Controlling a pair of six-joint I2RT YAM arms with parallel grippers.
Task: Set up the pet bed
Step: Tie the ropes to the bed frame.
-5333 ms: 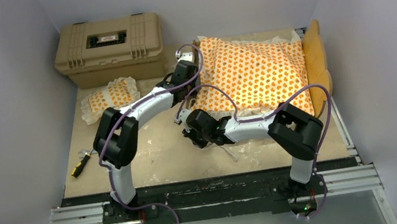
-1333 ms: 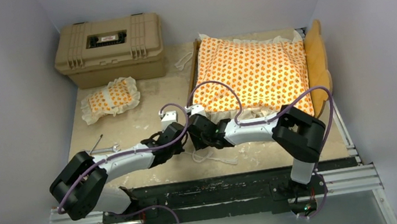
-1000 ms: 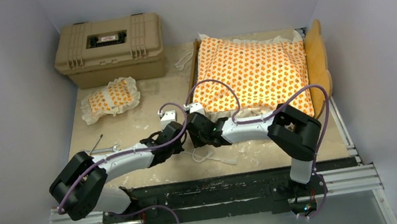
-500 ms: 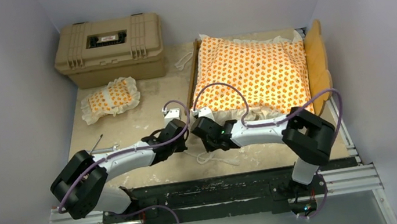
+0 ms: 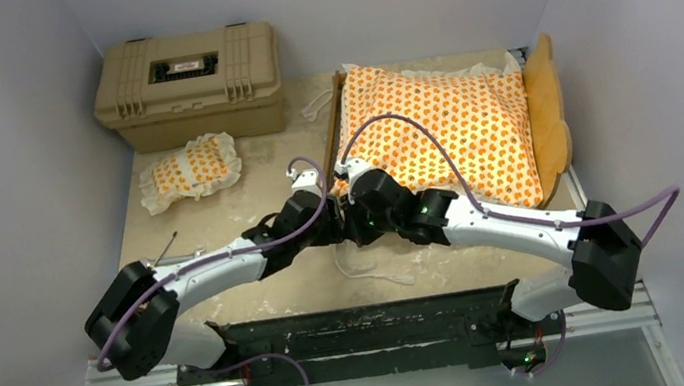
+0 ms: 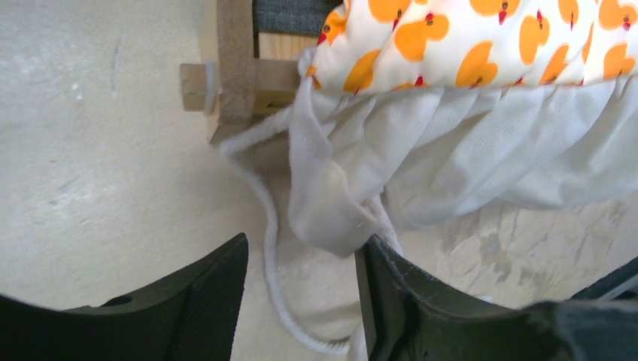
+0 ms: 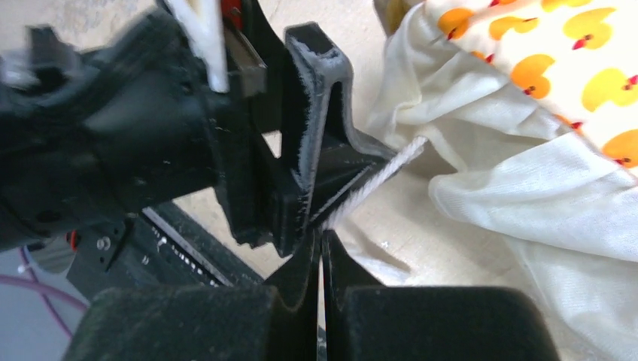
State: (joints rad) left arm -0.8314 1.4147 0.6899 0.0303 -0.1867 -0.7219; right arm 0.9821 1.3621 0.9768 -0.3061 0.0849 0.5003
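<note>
The pet bed's light-wood frame lies at the right, its scalloped headboard against the wall. The orange-patterned cushion rests on it. The small matching pillow lies apart on the table at the left. Both grippers meet at the cushion's near-left corner. My left gripper is open, and a white tie cord runs loosely between its fingers below the white ruffle. My right gripper is shut on the same cord, right beside the left gripper's finger.
A tan plastic hard case stands at the back left. A thin metal tool lies near the left arm. More white cord trails on the table in front of the grippers, and another cord end lies by the frame's far corner.
My left gripper has opened and let go of the cord. My right gripper has shut on it, and the right arm's elbow has swung out to the right. The left gripper moved toward the table's near edge, and the right gripper rose.
</note>
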